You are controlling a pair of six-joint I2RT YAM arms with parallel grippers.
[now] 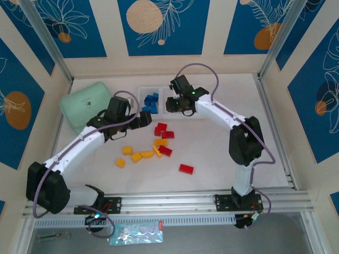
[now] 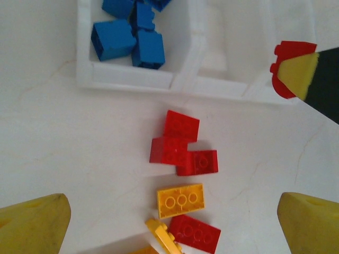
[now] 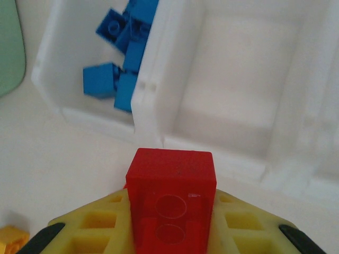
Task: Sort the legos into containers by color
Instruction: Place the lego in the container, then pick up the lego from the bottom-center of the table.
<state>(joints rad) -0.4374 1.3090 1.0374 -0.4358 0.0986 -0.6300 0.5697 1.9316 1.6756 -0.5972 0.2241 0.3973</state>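
Note:
My right gripper [image 3: 172, 233] is shut on a red lego [image 3: 172, 190], held just before the near wall of the tray's empty middle compartment [image 3: 238, 90]. From the left wrist view the same red lego [image 2: 286, 53] shows against a yellow pad at the upper right. The containers [image 1: 142, 98] hold several blue legos [image 1: 151, 101] in the left compartment. My left gripper [image 2: 172, 211] hangs open above a column of loose red legos [image 2: 181, 125] and a yellow lego [image 2: 180, 200] on the table. More yellow legos [image 1: 136, 157] and a lone red lego [image 1: 186, 169] lie nearer the arms.
A mint-green lidded box [image 1: 85, 106] sits left of the tray at the back. Blue-panelled walls with metal posts close in the table on both sides. The arm bases stand on a rail [image 1: 169, 201] along the near edge.

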